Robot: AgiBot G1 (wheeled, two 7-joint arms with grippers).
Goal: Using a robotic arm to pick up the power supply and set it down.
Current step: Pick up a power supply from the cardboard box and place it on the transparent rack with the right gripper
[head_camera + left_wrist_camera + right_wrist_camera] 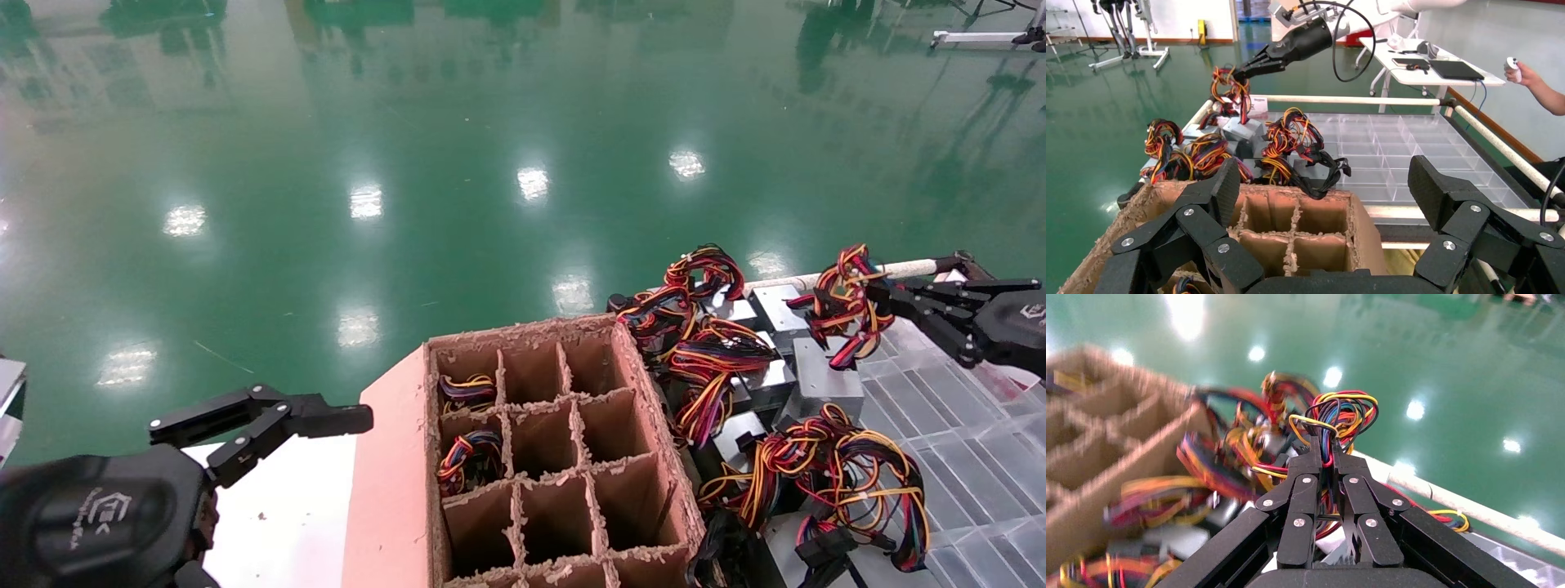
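Note:
My right gripper (876, 299) is shut on the red, yellow and black cable bundle (842, 314) of a power supply, whose grey metal box (824, 380) sits just below among the pile. In the right wrist view the wires (1340, 413) are pinched between the closed jaws of the right gripper (1324, 448). The left wrist view shows that robotic arm's gripper (1243, 71) lifting the bundle (1228, 92). My left gripper (270, 418) hangs open and empty at the lower left, its fingers (1223, 188) wide apart beside the carton.
A brown cardboard carton (531, 328) with divider cells stands in the middle; two cells hold cables (468, 459). Several more power supplies (711, 351) lie beside it on a clear compartment tray (972, 441). A white rail (858, 273) borders the tray. A person's hand (1531, 76) is far off.

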